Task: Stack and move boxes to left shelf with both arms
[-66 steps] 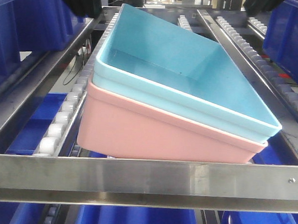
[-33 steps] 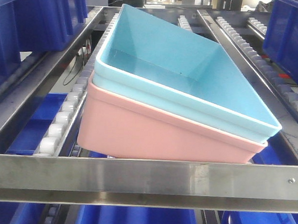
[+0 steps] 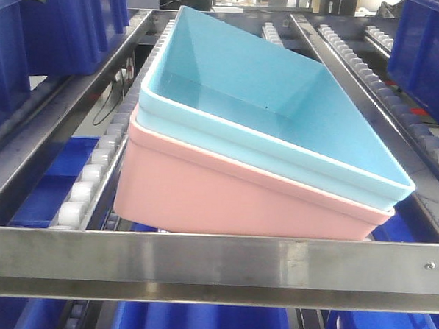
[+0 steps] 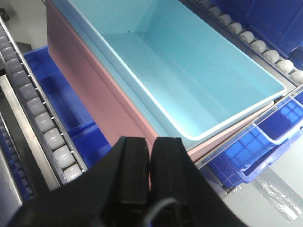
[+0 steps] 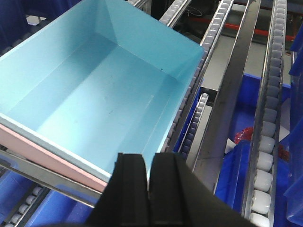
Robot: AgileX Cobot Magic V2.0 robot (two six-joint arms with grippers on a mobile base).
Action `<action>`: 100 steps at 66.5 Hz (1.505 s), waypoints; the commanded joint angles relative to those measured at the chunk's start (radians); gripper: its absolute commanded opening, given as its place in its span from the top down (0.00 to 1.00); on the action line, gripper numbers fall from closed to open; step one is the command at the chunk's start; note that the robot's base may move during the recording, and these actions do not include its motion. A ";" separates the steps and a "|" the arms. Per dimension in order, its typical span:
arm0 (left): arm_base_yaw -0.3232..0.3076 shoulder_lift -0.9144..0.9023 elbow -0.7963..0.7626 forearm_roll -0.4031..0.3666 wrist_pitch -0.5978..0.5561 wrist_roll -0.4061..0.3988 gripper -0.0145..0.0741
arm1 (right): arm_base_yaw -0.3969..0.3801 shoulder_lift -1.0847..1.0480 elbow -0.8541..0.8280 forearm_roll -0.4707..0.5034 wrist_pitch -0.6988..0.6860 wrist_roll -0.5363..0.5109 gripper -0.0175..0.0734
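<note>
Stacked boxes resting on the left shelf, both arms clear.

The light blue box (image 3: pixel 281 109) sits nested in the salmon pink box (image 3: pixel 232 202). The stack lies skewed on the roller rails (image 3: pixel 94 173) of the left shelf (image 3: pixel 200 259), its near end against the front crossbar. Its long axis runs up the rails, rotated toward one side. The left gripper (image 4: pixel 149 156) and right gripper (image 5: pixel 147 170) hover above opposite sides of the stack, fingers pressed together, holding nothing. Neither appears clearly nearer. Judgement: placement looks complete; any correction would be straightening the stack. Dark blue crates (image 3: pixel 57 23) flank the lane.
</note>
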State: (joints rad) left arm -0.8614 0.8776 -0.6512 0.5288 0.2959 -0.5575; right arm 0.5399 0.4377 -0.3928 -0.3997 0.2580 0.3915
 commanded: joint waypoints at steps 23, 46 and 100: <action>-0.007 -0.013 -0.028 0.016 -0.070 0.001 0.84 | 0.002 0.003 -0.031 -0.027 -0.088 0.003 0.75; -0.007 -0.013 -0.028 -0.151 -0.061 0.044 0.84 | 0.002 0.003 -0.031 -0.027 -0.088 0.003 0.75; 0.171 -0.643 0.521 -0.557 -0.313 0.470 0.84 | 0.002 0.003 -0.031 -0.027 -0.088 0.003 0.75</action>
State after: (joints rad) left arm -0.7296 0.2748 -0.1250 -0.0214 0.0848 -0.0934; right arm 0.5399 0.4356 -0.3928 -0.3997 0.2538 0.3915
